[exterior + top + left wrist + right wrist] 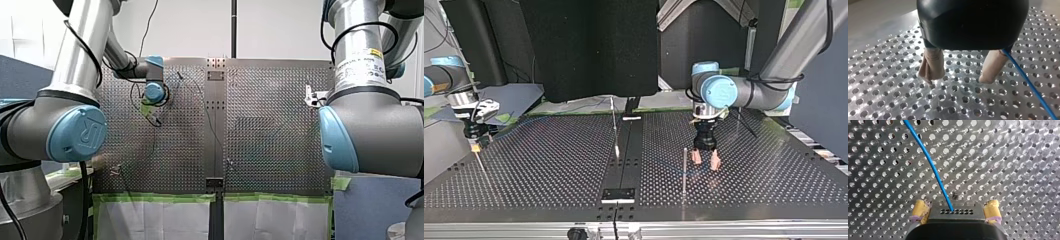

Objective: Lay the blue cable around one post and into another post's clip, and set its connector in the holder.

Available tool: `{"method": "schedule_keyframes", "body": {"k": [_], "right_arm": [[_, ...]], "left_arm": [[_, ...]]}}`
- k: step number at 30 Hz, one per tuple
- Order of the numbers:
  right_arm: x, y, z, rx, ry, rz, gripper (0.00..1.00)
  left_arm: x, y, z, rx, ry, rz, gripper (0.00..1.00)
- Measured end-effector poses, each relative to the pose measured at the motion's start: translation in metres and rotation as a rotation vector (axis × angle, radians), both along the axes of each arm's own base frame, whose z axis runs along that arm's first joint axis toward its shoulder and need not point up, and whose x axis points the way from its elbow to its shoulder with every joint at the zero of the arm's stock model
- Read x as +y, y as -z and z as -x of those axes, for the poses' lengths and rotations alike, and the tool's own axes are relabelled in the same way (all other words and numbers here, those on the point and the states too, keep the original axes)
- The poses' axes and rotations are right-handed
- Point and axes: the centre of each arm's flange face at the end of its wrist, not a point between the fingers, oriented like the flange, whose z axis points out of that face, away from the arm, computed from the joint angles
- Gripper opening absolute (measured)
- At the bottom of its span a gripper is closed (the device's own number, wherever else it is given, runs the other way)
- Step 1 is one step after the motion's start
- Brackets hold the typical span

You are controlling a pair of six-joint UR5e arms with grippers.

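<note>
**While my right claw grips the connector, my left claw hangs open**

Where the holder should carry the plug, I can only make out a small dark fixture on the centre strip at the near edge of the top view, and I cannot tell what it contains. The connector is well apart from it, at that view's far left. It is a dark block with rows of small holes, clamped between my right claw's yellow pads, one pad against each end.

The blue cable leaves the middle of that block and curves away over the perforated table. In the left wrist view it runs just beside one of my left claw's beige pads, on the outer side. Those pads are spread with only bare plate between them, their tips close above it.

An upright post stands just beside my left claw, towards the centre strip. A slim rod leans over the strip further back. I cannot see the cable touching either one.

A black panel closes off the room behind my arms. In the front view, green tape edges the plate's near side above white sheets.
</note>
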Motion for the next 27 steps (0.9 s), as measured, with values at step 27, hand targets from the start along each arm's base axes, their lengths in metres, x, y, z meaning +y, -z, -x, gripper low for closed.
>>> {"method": "schedule_keyframes", "body": {"k": [27], "right_arm": [[0.0,-0.001,-0.002,0.003,-0.002,-0.004,1.0]], "left_arm": [[-0.011,-0.03,0.033,0.01,0.074,0.012,1.0]]}}
